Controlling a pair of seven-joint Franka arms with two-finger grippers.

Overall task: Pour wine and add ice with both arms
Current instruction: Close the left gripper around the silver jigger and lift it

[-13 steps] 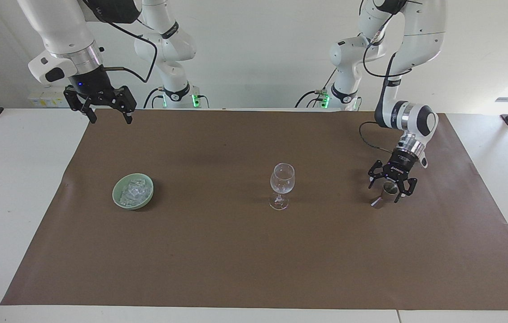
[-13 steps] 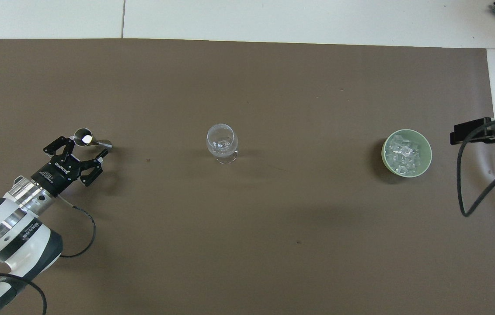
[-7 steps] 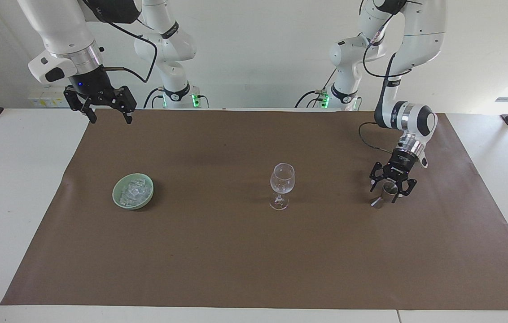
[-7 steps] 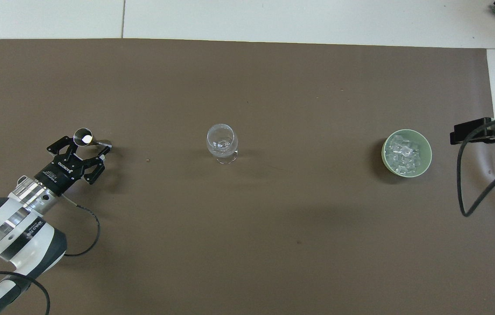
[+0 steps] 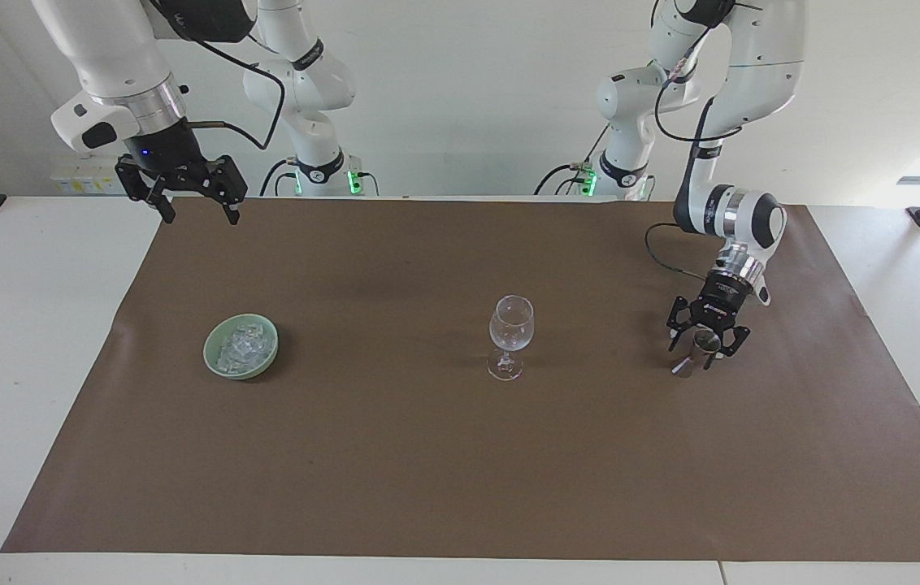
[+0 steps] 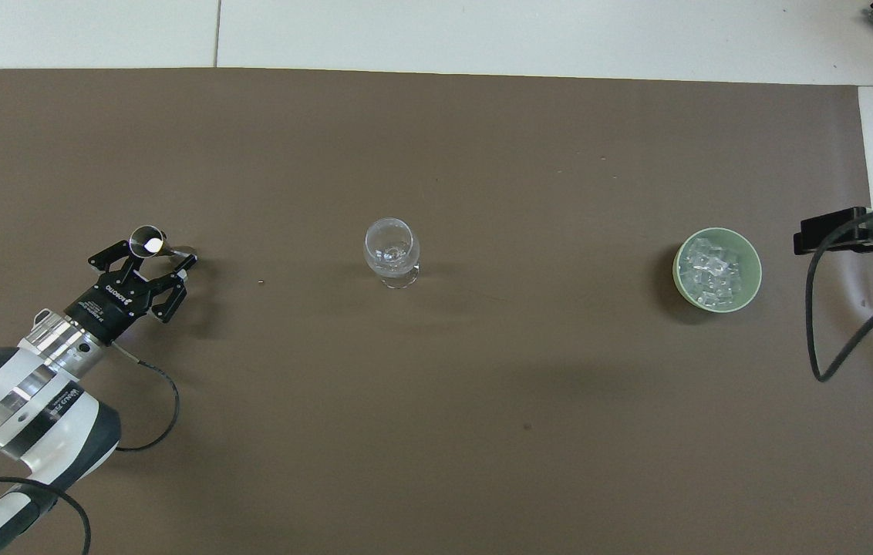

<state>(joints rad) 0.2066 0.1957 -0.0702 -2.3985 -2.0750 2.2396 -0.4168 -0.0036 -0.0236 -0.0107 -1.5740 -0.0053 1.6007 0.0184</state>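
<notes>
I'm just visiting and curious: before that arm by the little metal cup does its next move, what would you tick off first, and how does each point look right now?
1. Left gripper astride the small metal cup, fingers either side: ok.
2. Grip closed on the cup: not ok, the fingers are apart.
3. Cup upright on the brown mat: ok.
4. Wine glass upright at mid-table, apart from the cup: ok.
5. Anything in the cup to pour: cannot tell.
6. Ice heaped in the green bowl toward the right arm's end; right gripper open, raised over the mat's edge, waiting: ok.
</notes>
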